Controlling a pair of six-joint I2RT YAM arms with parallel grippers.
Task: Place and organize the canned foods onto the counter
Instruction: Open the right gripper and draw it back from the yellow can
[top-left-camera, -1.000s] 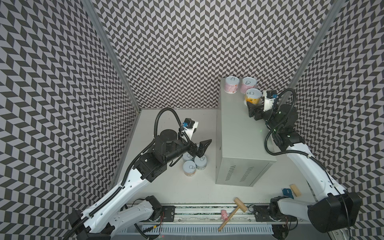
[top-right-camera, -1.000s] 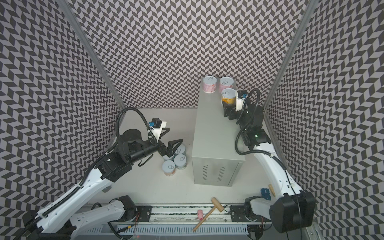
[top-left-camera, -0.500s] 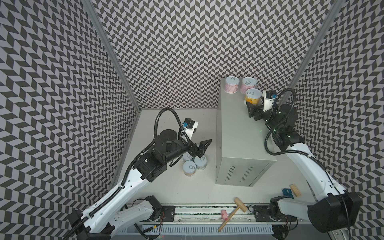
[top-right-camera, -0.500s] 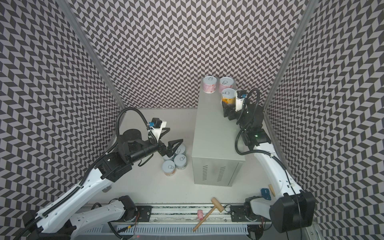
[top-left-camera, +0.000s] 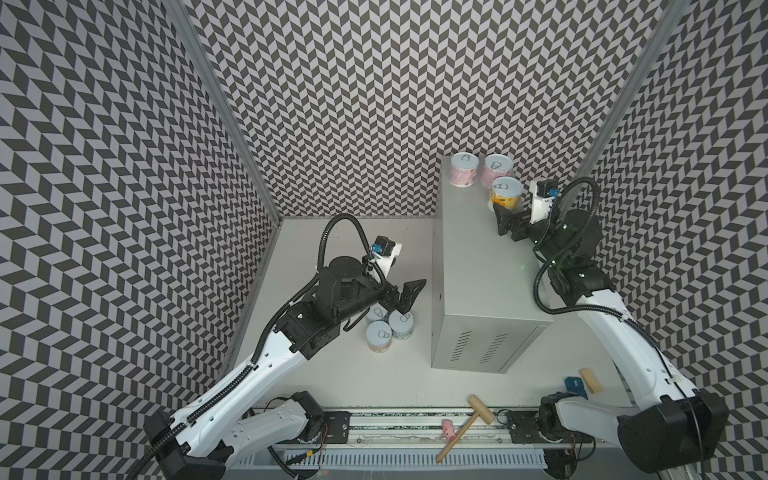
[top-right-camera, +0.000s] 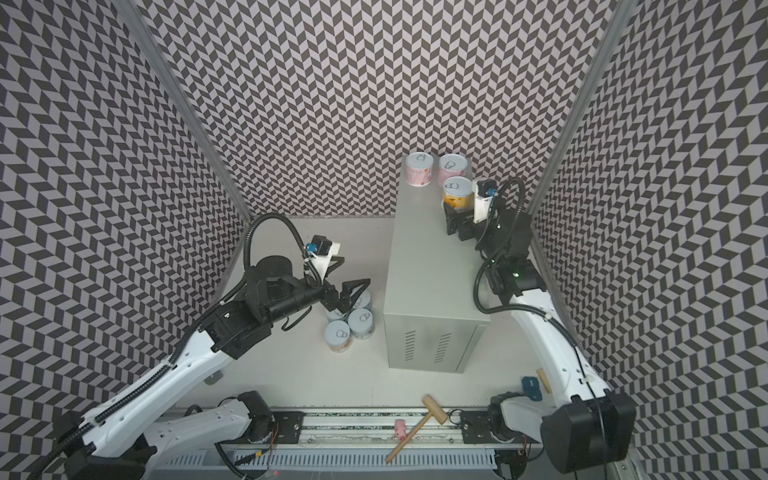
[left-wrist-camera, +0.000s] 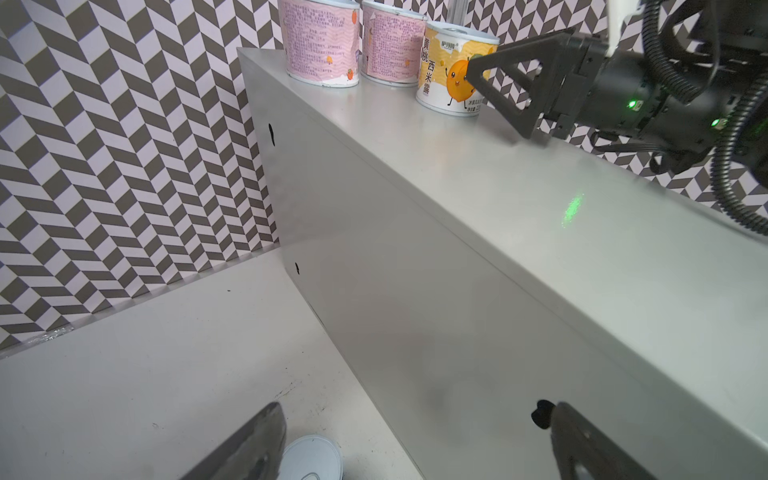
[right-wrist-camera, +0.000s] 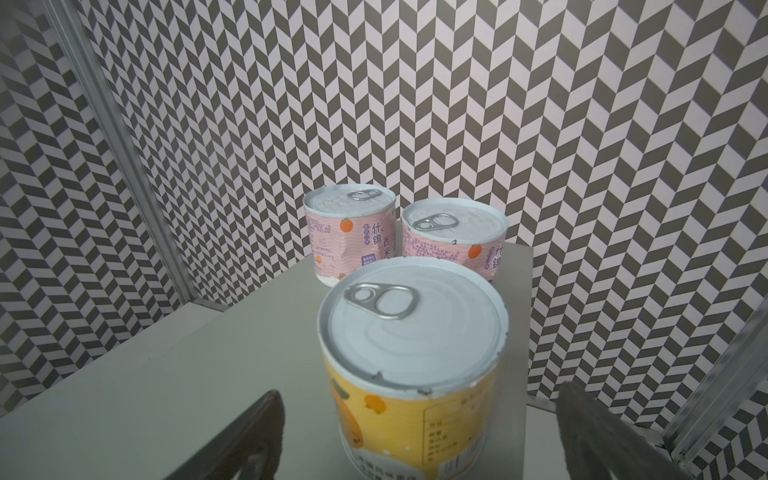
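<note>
Counter top (top-left-camera: 478, 257) lies open, three cans (top-left-camera: 496, 166) bunched at far edge.

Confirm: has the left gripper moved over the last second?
No. The left gripper sits in the same spot beside the counter, over the floor cans.

The tabletop (top-left-camera: 332, 374) carries the counter (top-left-camera: 482, 270) right of centre, a cluster of cans (top-left-camera: 379, 336) at centre, and a wooden block (top-left-camera: 590, 380) and blue piece (top-left-camera: 575, 383) at lower right. On the counter's top, toward the upper right, stand two pink cans (top-left-camera: 464, 169) and a yellow can (top-left-camera: 506, 193).
</note>
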